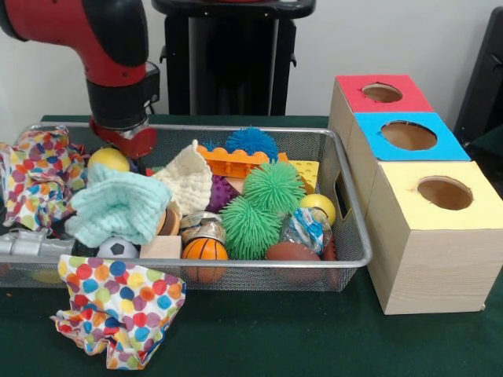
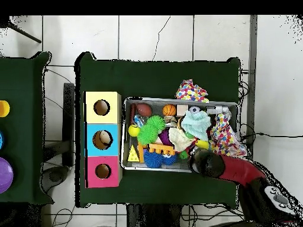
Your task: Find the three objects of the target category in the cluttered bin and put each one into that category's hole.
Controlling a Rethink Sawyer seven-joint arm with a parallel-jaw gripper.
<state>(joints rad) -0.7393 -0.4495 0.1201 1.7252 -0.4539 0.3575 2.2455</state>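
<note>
The wire mesh bin (image 1: pixel 348 182) is full of toys and also shows in the overhead view (image 2: pixel 177 99). My gripper (image 1: pixel 126 143) hangs low over the bin's far left corner, just above a yellow ball (image 1: pixel 108 159); the overhead view shows it (image 2: pixel 204 161) by the bin's rim. It is open and holds nothing. An orange-brown rounded piece (image 1: pixel 169 221) peeks out beside the teal cloth (image 1: pixel 118 204); I cannot tell if it is a bun toy. No other bun toy shows. The red-topped box's hole (image 1: pixel 383 93) is farthest in the box row, apart from the bin (image 2: pixel 102 171).
Blue-topped (image 1: pixel 409 135) and yellow-topped (image 1: pixel 444 192) boxes stand nearer in the row. Green spiky balls (image 1: pixel 271 188), a cream cloth (image 1: pixel 189 179), a basketball (image 1: pixel 204 250), a football (image 1: pixel 292 253) and a wooden cube (image 1: pixel 161 247) fill the bin. Dotted cloths lie on the left rim (image 1: pixel 35 181) and in front (image 1: pixel 118 310).
</note>
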